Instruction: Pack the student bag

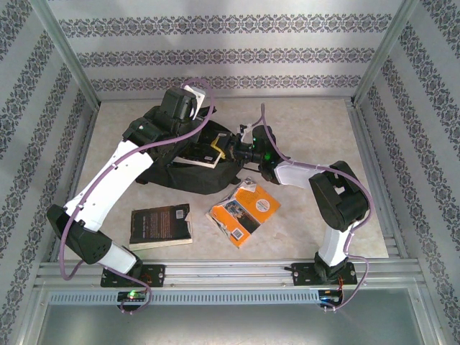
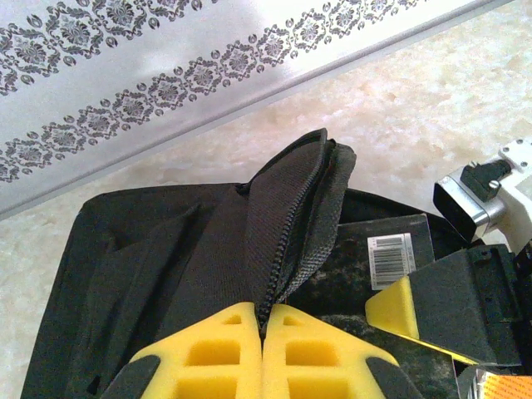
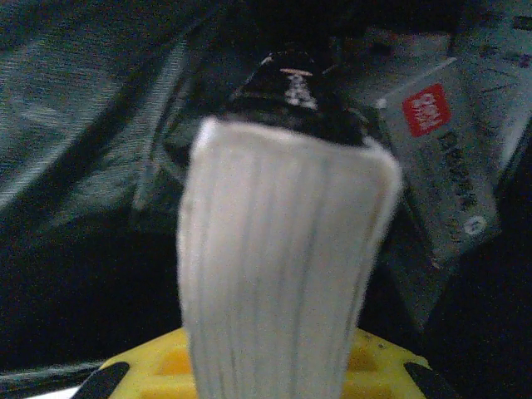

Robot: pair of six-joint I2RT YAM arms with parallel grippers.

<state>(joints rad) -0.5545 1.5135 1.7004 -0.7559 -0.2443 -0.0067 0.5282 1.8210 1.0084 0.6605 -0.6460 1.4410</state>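
Near the far middle of the table [image 1: 302, 122] lies the bag [image 1: 205, 180]. On its zipper flap [image 2: 291, 216] the left gripper [image 2: 262, 332] is pinched tight; the right gripper [image 3: 266, 370] clamps a book [image 3: 283, 249] at the bag's opening.

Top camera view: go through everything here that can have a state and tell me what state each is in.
student bag: unzipped, edge of its opening lifted.
left fingers: shut on the student bag's zipper edge.
right fingers: shut on the held book.
held book: gripped, at the bag's opening.
dark book: closed, flat on the table, loose.
orange book: closed, flat on the table, loose.
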